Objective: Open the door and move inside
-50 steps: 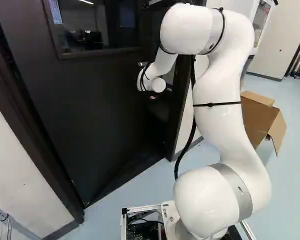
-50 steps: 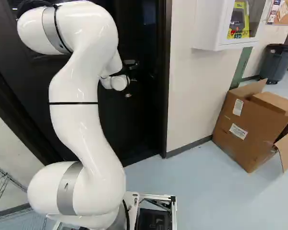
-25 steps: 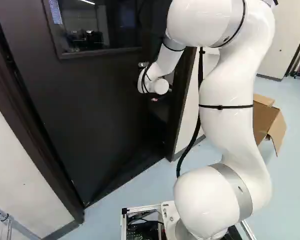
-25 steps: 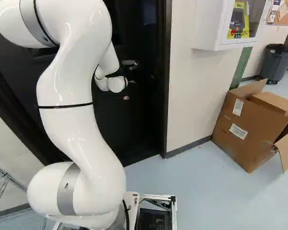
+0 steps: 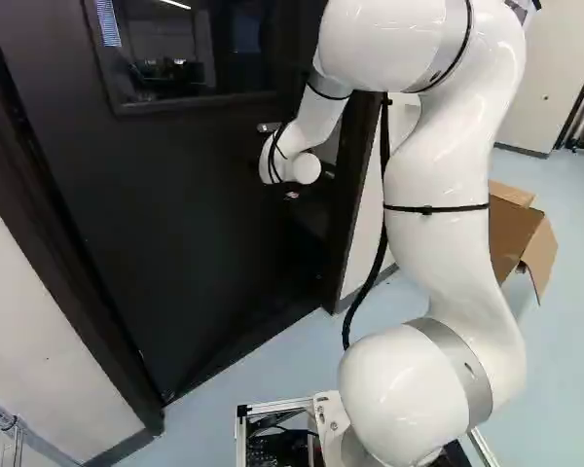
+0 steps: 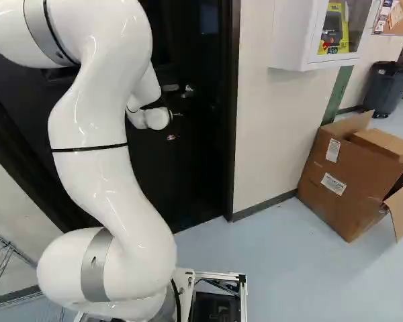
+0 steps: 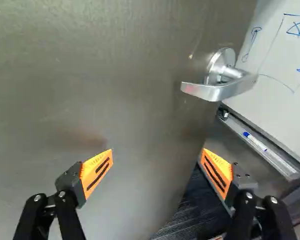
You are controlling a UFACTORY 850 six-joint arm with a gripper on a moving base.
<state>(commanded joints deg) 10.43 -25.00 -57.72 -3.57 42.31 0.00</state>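
1. Ahead of the gripper [image 6: 172, 137] and off to one side, the metal handle [image 7: 220, 91] sits on the partly open door [image 5: 175, 243].
2. Both jaws stand wide apart.
3. Past the door's edge is a whiteboard [image 7: 282, 70].

Ahead of the fingers [image 7: 96, 172], the door [image 7: 115, 75] looks smooth with a dull sheen, its handle [image 7: 215, 91] shiny metal. Beyond one finger, the whiteboard [image 7: 282, 92] is smooth and glossy; beside that finger, the floor [image 7: 182, 215] looks ribbed and matt.
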